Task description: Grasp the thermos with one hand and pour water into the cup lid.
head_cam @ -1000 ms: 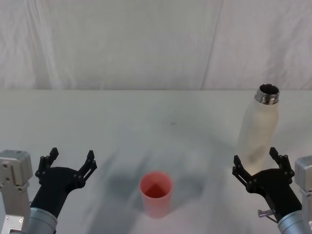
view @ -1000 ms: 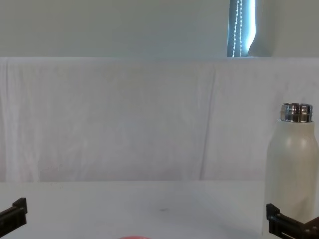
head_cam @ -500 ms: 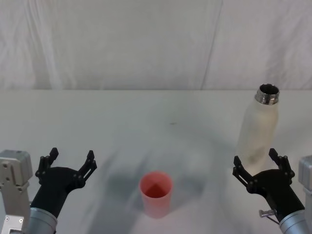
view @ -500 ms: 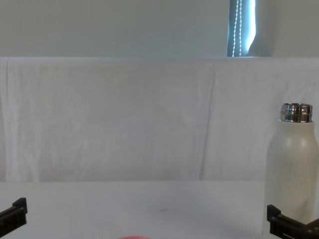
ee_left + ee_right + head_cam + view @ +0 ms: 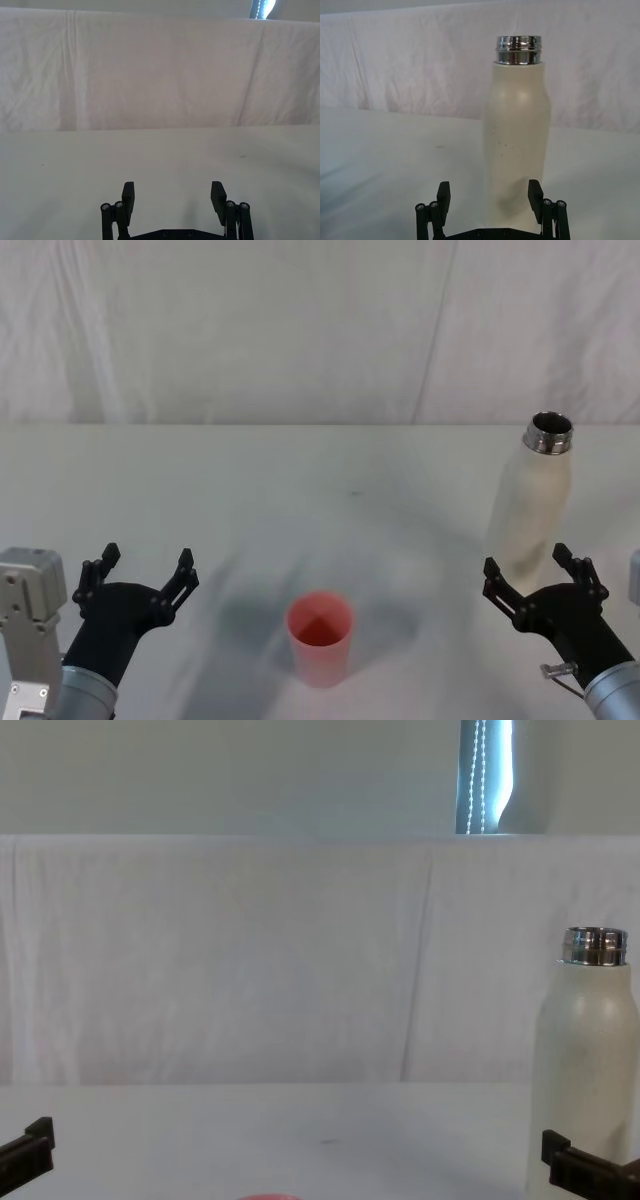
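1. The left hand (image 5: 135,577), a black-jawed gripper on a black wrist with a pale grey boxy housing, hovers low over the near left of the white cloth-covered counter (image 5: 300,470). Its jaws are spread wide with nothing between them, and the thermos is well apart from it.

2. The cup lid (image 5: 320,635), a small pinkish-red round cup, stands upright near the front middle of the counter, mouth up, between the two hands and touched by neither.

3. The thermos (image 5: 530,505), a tall matte cream-white bottle with rounded shoulders and a shiny threaded steel neck, stands upright on the right side of the counter. Its long axis is vertical and its open dark mouth points straight up.

4. The right hand (image 5: 545,580) is released, jaws spread, just in front of the thermos's lower body. In the right wrist view the bottle (image 5: 516,135) stands right of centre beyond the gap between the jaws, not yet inside it.

5. The right hand is plainly the nearer one. Its likely next move is straight forward, so the jaws straddle the upright body before closing.
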Robot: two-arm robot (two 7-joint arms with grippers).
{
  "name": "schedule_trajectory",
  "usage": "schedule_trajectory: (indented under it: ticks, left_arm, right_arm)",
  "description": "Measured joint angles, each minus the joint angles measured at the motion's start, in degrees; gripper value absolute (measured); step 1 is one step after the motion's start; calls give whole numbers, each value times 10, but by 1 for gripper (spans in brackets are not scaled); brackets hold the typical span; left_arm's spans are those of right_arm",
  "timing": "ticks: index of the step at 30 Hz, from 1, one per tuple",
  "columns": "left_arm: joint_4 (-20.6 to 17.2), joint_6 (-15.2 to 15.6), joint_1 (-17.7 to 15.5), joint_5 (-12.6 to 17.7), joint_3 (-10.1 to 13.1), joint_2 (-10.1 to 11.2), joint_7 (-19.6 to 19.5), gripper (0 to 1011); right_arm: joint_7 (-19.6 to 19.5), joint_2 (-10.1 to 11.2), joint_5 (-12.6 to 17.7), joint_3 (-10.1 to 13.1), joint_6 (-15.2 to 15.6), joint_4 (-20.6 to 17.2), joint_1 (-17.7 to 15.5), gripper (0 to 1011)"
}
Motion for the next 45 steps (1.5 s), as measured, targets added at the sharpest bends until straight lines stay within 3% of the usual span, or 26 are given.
schedule_trajectory:
  ticks: [13,45]
  left_arm:
    - [0,0,0,0,0,0,0,1001]
    - [0,0,0,0,0,0,0,1001]
  right_arm:
    - [24,3,39,18,23,15,25,1001]
    - [39,24,66,9,36,77,79,1001]
